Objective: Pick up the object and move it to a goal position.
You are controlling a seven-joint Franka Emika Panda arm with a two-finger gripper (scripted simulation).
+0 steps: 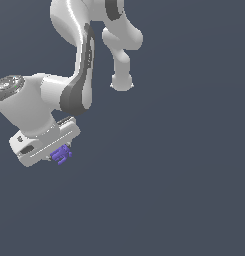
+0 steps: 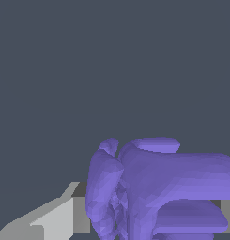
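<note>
**Purple lump sits right at the gripper's fingers, at the exterior view's lower left**

Exterior view: The white arm (image 1: pixel 76 75) bends down from the top of the picture and ends in the gripper (image 1: pixel 58 152), low on the exterior view's left. The object (image 1: pixel 61 154), a small purple lumpy thing, pokes out from under the gripper's white body on the side toward the exterior view's right, touching it or so close that no gap shows. It is far smaller than the gripper. The fingertips show here, one on each side of the object, but this view alone does not show exactly how far apart they stand. No goal marker can be seen anywhere on the plain dark ground.

Wrist view: The object (image 2: pixel 154 187) fills the near part of the picture, very close to the camera, its ridged bumps running mostly crosswise. A grey finger (image 2: pixel 50 218) shows at one side of it, with a dark strip between the finger and the purple surface; the other finger is partly visible at the right edge, behind the object. The lump lies directly in front of the wrist, in line with the fingers, not off to one side.

Judgement: the lump looks to be between the fingers and probably gripped, but whether they truly clamp it cannot be told. The coming move turns on that, since carrying needs a firm hold.
</note>
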